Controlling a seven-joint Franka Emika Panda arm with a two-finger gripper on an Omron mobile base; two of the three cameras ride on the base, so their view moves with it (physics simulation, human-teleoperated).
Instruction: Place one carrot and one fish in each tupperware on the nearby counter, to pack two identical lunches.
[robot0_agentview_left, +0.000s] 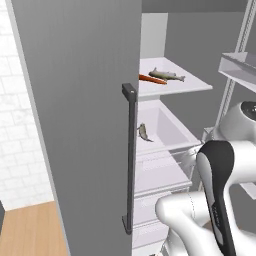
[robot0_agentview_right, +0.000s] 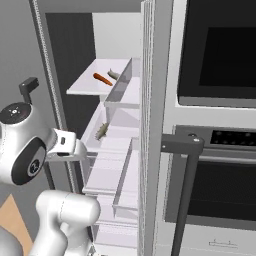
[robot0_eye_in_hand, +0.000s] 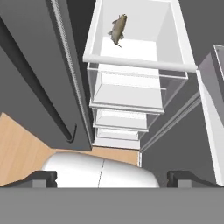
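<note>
Carrot (robot0_agentview_left: 152, 79) and fish (robot0_agentview_left: 167, 75): lay side by side, just apart, on the upper white shelf (robot0_agentview_left: 190, 85) of the open fridge, carrot leftmost at the shelf's door-side edge. Second fish (robot0_agentview_left: 143, 132): alone against the left wall of the white bin (robot0_agentview_left: 172, 131) below, floor bare to its right. Clear drawers (robot0_eye_in_hand: 127, 98): stacked under the bin, fronts stepped. Grey fridge door (robot0_agentview_left: 80, 125): bounded the opening's left edge. Gripper (robot0_eye_in_hand: 111, 178): fingertips spread wide apart, holding nothing, hanging out in front of the bin's front rim.
</note>
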